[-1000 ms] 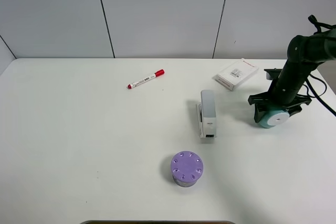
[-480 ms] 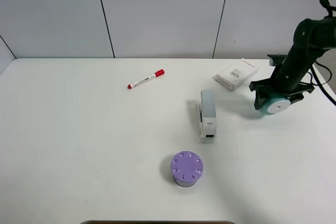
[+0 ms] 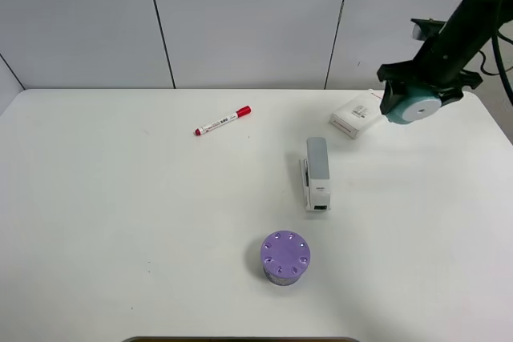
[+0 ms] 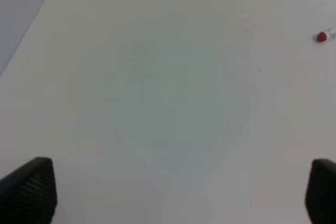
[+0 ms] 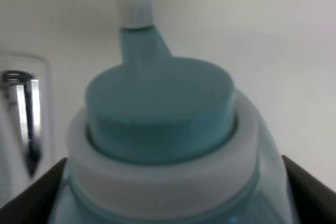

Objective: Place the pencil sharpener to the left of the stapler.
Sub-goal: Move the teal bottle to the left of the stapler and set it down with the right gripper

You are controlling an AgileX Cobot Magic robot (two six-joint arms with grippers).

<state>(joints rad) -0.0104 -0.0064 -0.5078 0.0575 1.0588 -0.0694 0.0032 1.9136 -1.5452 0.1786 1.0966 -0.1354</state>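
Table (image 3: 120,222): white and broad. Every object on it lies well apart from the others, so a carried item has room to pass.
Right gripper (image 3: 417,95): high above the far right corner, jaws clamped on the pencil sharpener's sides. The height looks meant to carry it over the clutter rather than slide it.
Left gripper (image 4: 173,190): spread wide with nothing between its fingers. It hangs over bare table, out of the way of the work.
Stapler (image 3: 317,172): grey and white, lying lengthwise near the table's middle. The clear patch on its left is the likely drop spot.
White box (image 3: 358,114): flat with red print, on the far right just under the carried load.
Purple cylinder (image 3: 285,257): dotted top, standing nearer than the stapler.
Marker (image 3: 222,121): red-capped, far to the left.
Pencil sharpener (image 3: 415,106): teal, white round face outward, in the air above the white box, right of the stapler. It has yet to cross over to the stapler's other side.
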